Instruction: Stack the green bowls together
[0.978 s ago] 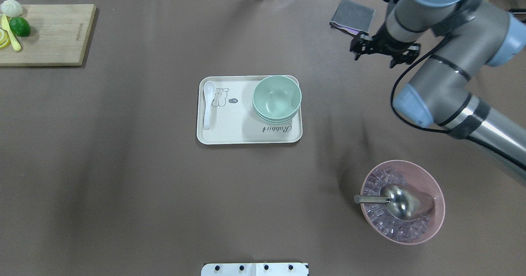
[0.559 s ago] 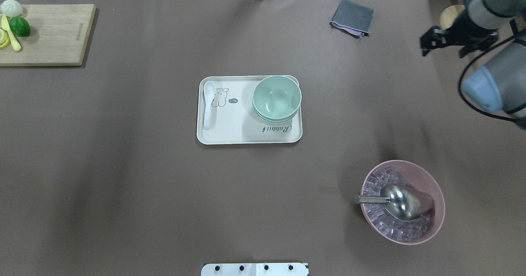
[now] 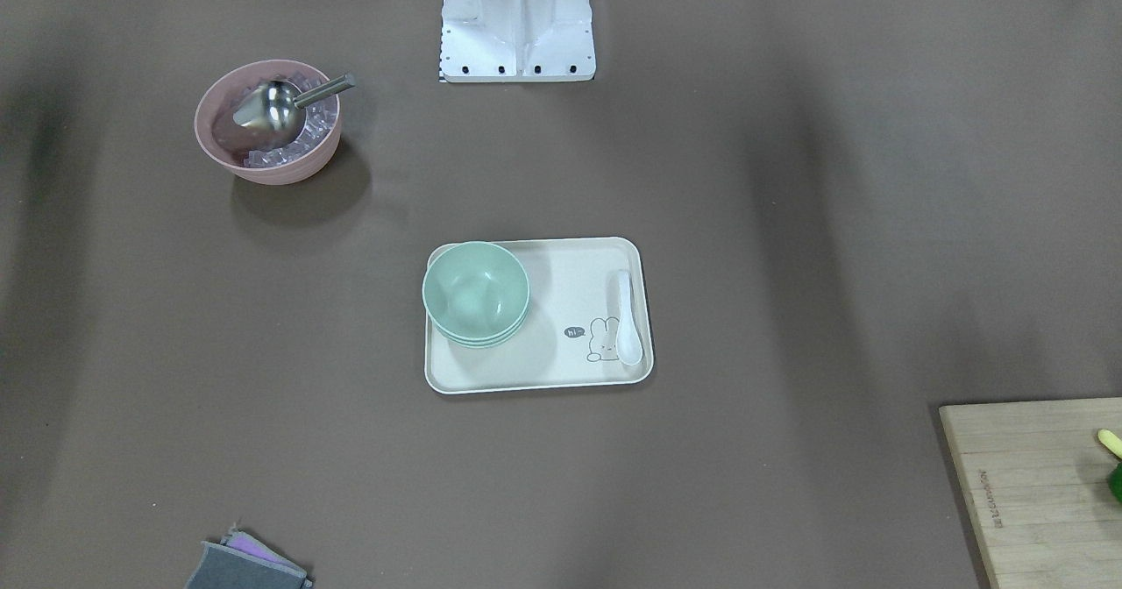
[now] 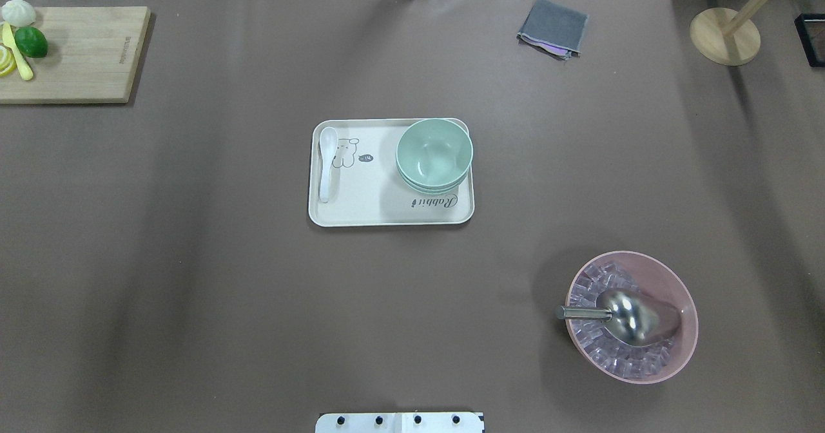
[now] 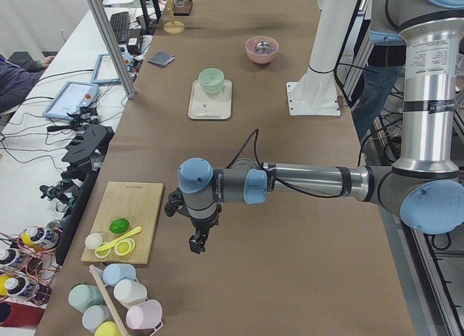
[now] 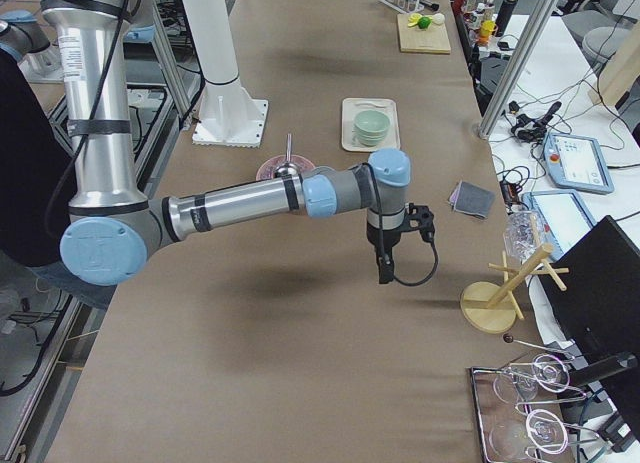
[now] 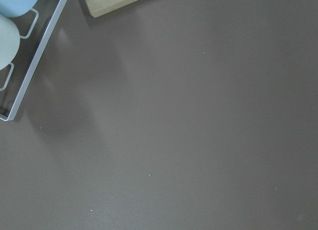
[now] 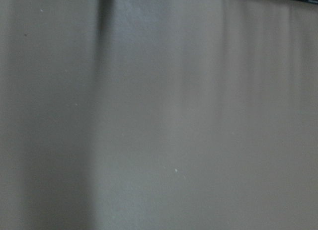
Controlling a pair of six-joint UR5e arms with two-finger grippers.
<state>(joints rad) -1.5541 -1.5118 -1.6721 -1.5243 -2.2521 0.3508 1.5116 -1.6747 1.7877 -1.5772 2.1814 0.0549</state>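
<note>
The green bowls [image 4: 434,153] are nested in one stack on the right end of a cream tray [image 4: 367,198]; the stack also shows in the front-facing view [image 3: 476,291]. Neither gripper is in the overhead or front-facing view. My left gripper [image 5: 196,243] hangs over the table's left end beside the cutting board, far from the bowls. My right gripper [image 6: 384,273] hangs over the table's right end, also far from them. I cannot tell whether either one is open or shut. The right wrist view shows almost only table; the left one also shows cups on a rack and the edge of the cutting board.
A white spoon [image 4: 327,162] lies on the tray's left end. A pink bowl [image 4: 688,304] with ice and a metal scoop [image 4: 628,317] stands near right. A cutting board [image 4: 77,53] with fruit is far left, a grey cloth [image 4: 553,27] and a wooden stand [image 4: 725,37] far right.
My right arm has swung away to the right and left the overhead view. The stack of bowls and the tray have not moved.
</note>
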